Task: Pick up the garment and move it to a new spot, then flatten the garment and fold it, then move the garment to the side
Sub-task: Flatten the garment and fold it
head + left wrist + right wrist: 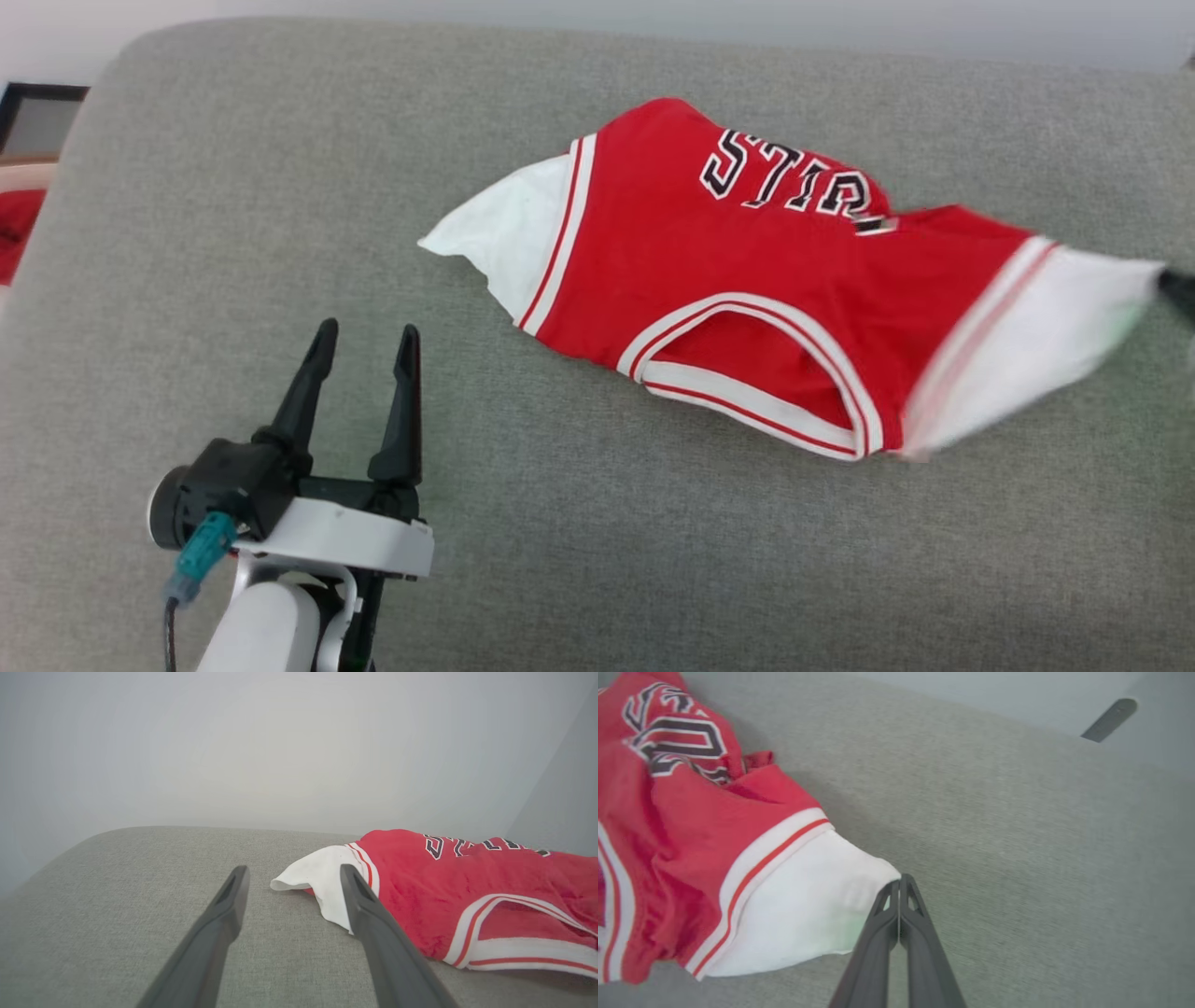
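Observation:
The garment [747, 271] is a red jersey with white sleeves, striped trim and black block letters. It lies rumpled on the grey cushion [280, 205], right of centre. My right gripper [1178, 289] is at the right edge of the head view, shut on the tip of the garment's right white sleeve [808, 914]. That sleeve is pulled out taut and blurred. In the right wrist view my right gripper [899, 882] has its fingers pressed together at the sleeve's edge. My left gripper [364, 341] stands open at the lower left, short of the other white sleeve [317, 877].
The grey cushion spreads wide to the left and front of the garment. A small red cloth [14, 233] and a dark frame [37, 93] sit beyond the cushion's left edge. A pale wall rises behind the cushion.

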### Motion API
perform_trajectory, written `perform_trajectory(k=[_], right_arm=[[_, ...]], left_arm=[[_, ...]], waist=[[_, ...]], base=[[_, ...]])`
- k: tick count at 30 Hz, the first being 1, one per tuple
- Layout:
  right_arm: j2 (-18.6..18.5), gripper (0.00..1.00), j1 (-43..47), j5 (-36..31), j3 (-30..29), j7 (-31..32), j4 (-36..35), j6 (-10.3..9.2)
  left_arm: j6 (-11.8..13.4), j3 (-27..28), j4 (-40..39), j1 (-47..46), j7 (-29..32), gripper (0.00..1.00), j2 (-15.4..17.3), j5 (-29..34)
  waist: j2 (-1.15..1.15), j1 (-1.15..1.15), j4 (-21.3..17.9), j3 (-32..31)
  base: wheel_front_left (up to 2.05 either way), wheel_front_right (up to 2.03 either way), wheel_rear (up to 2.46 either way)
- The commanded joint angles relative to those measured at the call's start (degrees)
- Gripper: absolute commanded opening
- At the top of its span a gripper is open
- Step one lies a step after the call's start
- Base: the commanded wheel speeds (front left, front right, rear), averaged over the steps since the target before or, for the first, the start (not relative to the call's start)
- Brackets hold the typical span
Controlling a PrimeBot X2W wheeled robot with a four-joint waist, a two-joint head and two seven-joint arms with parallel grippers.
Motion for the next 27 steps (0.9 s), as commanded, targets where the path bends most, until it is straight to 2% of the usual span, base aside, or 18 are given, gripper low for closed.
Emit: perform_trajectory(k=[1,5,10,15,19,20,21,22,27], right_arm=[[0.33,0.00,-0.10,-0.88,-2.22,-0.14,0.91,0.00],[0.90,0.00,-2.76,-4.98,-9.36,-2.56,5.14,0.00],[0.30,0.00,-5.78,-11.75,-14.50,-5.70,11.72,-0.01],[0.51,0.00,-7.89,-17.37,-16.32,-9.62,18.28,-0.02],[1.46,0.00,-8.89,-20.53,-15.11,-14.75,22.15,-0.02],[1.96,0.06,-9.11,-20.68,-14.66,-16.00,23.09,-0.02],[2.20,0.40,-9.49,-20.88,-14.38,-17.42,23.89,-0.02],[2.23,1.00,-9.90,-21.31,-14.12,-18.86,24.59,-0.02],[2.51,1.00,-9.91,-21.81,-12.40,-26.01,26.16,-0.02]], left_arm=[[-0.56,0.40,-0.10,0.23,0.01,1.00,-0.29,0.65],[-1.94,1.24,0.14,-0.43,0.01,1.00,-1.09,1.47],[-2.93,2.00,0.68,-1.22,0.01,1.00,-1.92,2.36],[-3.79,2.30,1.13,-2.05,0.01,1.00,-2.62,3.40],[-4.40,2.18,1.82,-2.29,0.01,1.00,-2.91,4.14],[-4.58,2.02,2.04,-2.41,0.01,1.00,-2.76,4.30],[-4.84,1.79,2.34,-2.60,0.01,1.00,-2.53,4.58],[-4.96,1.53,2.67,-2.88,0.01,1.00,-2.18,4.88],[-5.92,-0.14,3.76,-5.09,0.41,1.00,1.31,6.21]], waist=[[0.00,0.00,-0.16,0.37],[0.00,0.00,0.14,1.29],[0.00,0.00,1.22,2.47],[0.00,0.00,2.21,3.44],[0.00,0.00,2.25,3.64],[0.00,0.00,2.07,3.51],[0.00,0.00,1.91,3.32],[0.00,0.00,1.74,3.09],[0.00,0.00,0.22,1.31]], base=[[0.00,0.00,0.00],[0.00,0.00,0.00],[0.00,0.00,0.00],[0.00,0.00,0.00],[0.00,0.00,0.00],[0.00,0.00,0.00],[0.00,0.00,0.00],[0.00,0.00,0.00],[0.00,0.00,0.00]])
